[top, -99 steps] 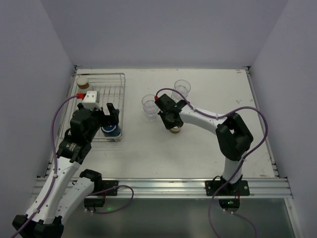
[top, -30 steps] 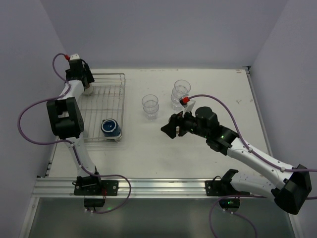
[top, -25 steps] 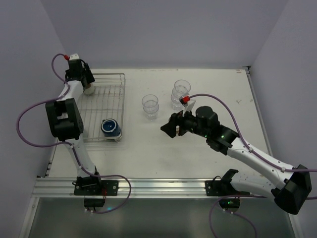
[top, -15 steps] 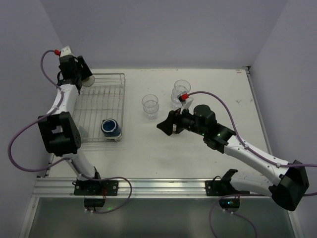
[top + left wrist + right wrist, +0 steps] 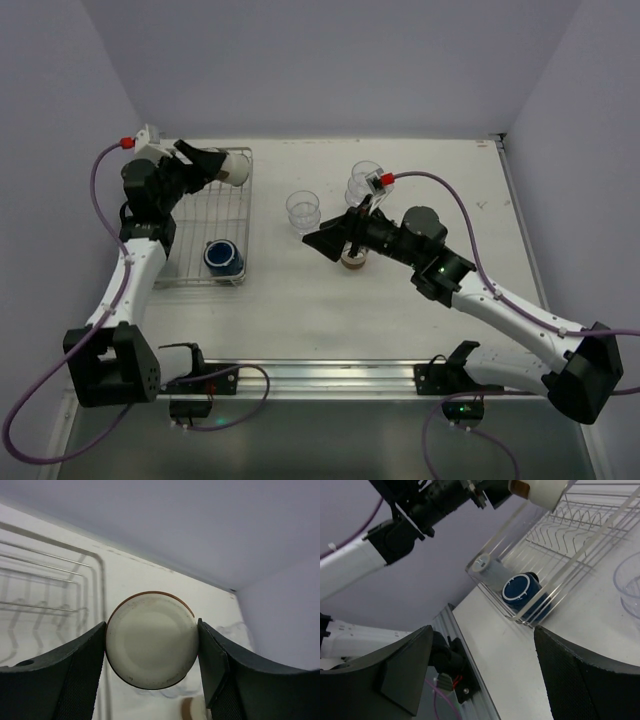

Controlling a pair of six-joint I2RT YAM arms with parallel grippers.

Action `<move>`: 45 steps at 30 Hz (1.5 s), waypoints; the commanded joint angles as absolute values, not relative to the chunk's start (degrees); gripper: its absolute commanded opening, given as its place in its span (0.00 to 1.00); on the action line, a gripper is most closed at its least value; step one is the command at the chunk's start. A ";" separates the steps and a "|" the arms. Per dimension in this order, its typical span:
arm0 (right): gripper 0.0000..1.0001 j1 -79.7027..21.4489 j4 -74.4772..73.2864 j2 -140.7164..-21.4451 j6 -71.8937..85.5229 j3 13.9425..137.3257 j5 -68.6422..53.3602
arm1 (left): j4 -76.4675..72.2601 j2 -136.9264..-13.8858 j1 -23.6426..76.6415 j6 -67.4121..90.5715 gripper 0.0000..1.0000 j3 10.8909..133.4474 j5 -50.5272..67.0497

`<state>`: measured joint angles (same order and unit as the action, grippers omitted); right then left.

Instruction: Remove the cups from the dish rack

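My left gripper [image 5: 218, 166] is shut on a tan cup with a cream base [image 5: 235, 168]. It holds the cup on its side in the air over the far right corner of the dish rack [image 5: 248, 200]. In the left wrist view the cream base [image 5: 151, 639] fills the gap between the fingers. A navy mug [image 5: 223, 257] stands in the rack's near right corner, with a pale cup [image 5: 487, 567] beside it. My right gripper [image 5: 322, 241] hangs open and empty over the table, right of the rack. Another tan cup [image 5: 353, 262] sits on the table beneath it.
Two stacks of clear ridged tumblers [image 5: 303, 211] [image 5: 362, 182] stand on the table behind the right arm. The right wrist view looks across the table's near left part towards the rack [image 5: 580, 545] and the metal rail [image 5: 470, 680] at the table's front edge.
The left arm has lifted the tan cup out of the rack's far left corner and carried it right. The right gripper has opened wider and shifted left, uncovering the tan cup on the table.
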<state>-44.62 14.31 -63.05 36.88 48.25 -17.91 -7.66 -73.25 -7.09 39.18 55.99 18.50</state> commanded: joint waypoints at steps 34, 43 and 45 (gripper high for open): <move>0.00 -43.07 37.27 -68.31 44.04 50.90 -24.70 | -30.63 -50.10 18.81 55.32 0.89 36.38 32.17; 0.00 -43.07 -10.94 -62.84 25.15 59.91 -10.06 | 9.10 -43.42 18.81 25.70 1.00 48.86 17.50; 0.00 -42.80 -23.34 -64.85 21.03 62.91 -7.05 | 12.73 -41.75 18.90 22.16 1.00 48.87 13.64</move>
